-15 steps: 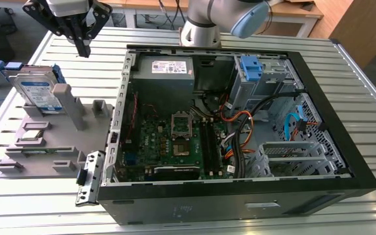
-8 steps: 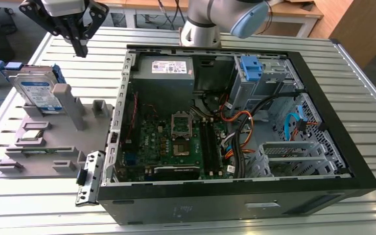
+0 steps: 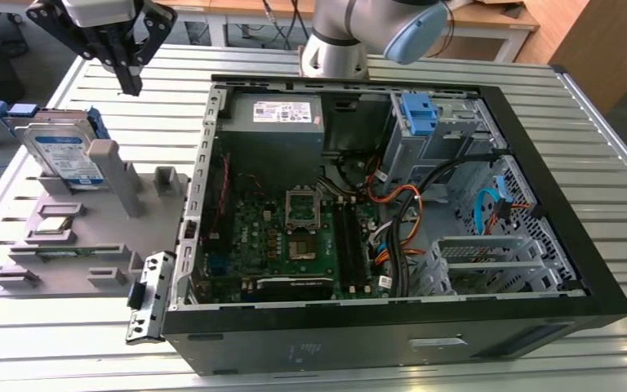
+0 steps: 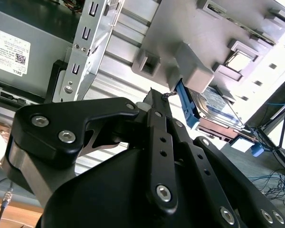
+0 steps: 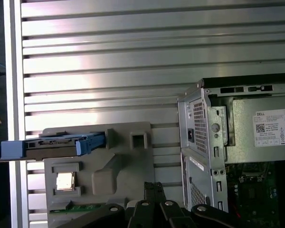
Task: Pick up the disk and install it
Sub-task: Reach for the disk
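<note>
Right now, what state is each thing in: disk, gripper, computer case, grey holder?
Disk: standing on edge in the grey holder, not gripped.
Gripper: shut, empty, in the air near the disk, not touching it.
Computer case: lying on its side, side panel off, insides exposed.
Grey holder: flat on the table, beside the case on the exterior view's left.

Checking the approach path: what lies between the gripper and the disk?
Nothing, going by the exterior view: the gripper hangs apart from the disk, which stands in its grey fixture, and just bare slatted table lies behind the gap.
</note>
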